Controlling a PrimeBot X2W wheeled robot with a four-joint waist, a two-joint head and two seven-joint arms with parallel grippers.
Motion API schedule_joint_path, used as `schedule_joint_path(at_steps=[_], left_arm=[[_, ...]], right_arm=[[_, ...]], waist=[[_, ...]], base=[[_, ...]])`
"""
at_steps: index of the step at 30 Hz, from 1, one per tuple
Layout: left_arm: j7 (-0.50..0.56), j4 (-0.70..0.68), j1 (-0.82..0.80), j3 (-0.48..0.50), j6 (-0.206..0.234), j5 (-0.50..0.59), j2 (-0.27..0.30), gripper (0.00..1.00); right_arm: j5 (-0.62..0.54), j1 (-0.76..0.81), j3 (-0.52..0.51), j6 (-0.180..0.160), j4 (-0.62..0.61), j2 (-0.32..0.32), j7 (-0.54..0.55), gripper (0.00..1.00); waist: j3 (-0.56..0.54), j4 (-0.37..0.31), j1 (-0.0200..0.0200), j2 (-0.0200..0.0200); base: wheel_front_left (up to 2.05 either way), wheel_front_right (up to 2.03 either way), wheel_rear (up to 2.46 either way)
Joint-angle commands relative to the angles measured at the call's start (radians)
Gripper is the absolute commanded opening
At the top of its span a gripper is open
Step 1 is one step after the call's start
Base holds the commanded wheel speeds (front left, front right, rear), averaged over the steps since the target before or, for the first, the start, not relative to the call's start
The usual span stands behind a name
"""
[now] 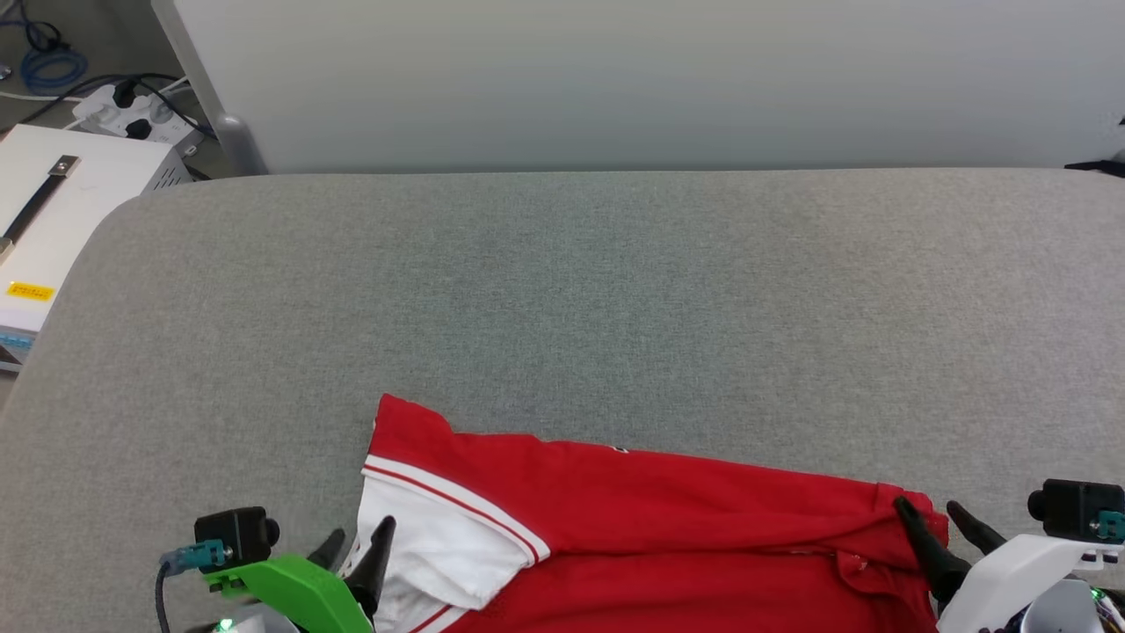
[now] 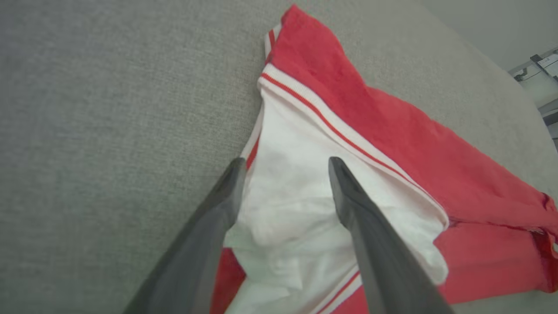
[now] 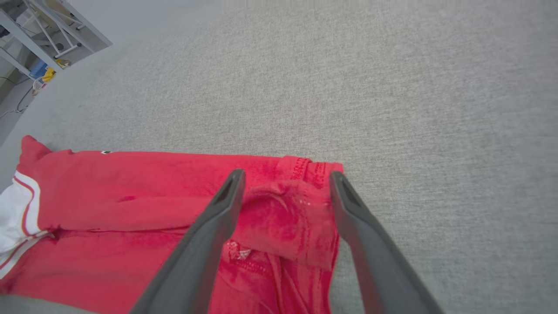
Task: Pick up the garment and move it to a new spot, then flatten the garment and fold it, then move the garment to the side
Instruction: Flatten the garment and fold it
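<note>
Garment: red, lying as a long folded band at the near edge of the grey surface. Left gripper: fingers spread wide, straddling the white sleeve at the garment's left end and holding nothing. Right gripper: fingers likewise wide apart, over the crumpled red corner at the right end. Whether the tips touch the cloth cannot be told. White box: beside the surface, far left.
</note>
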Motion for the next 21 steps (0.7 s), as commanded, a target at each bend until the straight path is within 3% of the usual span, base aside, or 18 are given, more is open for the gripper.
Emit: schedule_joint_path(at_steps=[1,10,16,21], left_arm=[[-0.030,0.003,-0.024,0.008,0.003,0.029,0.010,1.00],[-0.255,-0.002,-0.051,0.044,0.015,0.149,-0.003,1.00],[-0.287,-0.027,-0.055,0.077,0.026,0.260,-0.019,1.00],[-0.289,-0.098,-0.048,0.114,0.032,0.366,-0.050,1.00]], right_arm=[[-0.011,0.019,-0.019,-0.001,-0.018,0.003,0.008,1.00],[-0.038,0.066,-0.164,-0.001,-0.098,-0.002,0.196,1.00],[-0.056,0.082,-0.197,-0.001,-0.146,0.003,0.318,1.00],[-0.045,0.078,-0.187,-0.001,-0.159,0.020,0.357,1.00]], waist=[[-0.012,-0.004,0.0001,0.0000],[-0.042,-0.005,0.0001,0.0000],[-0.042,0.009,0.0001,0.0000],[-0.021,0.036,0.0001,0.0000]], base=[[0.00,0.00,0.00],[0.00,0.00,0.00],[0.00,0.00,0.00],[0.00,0.00,0.00]])
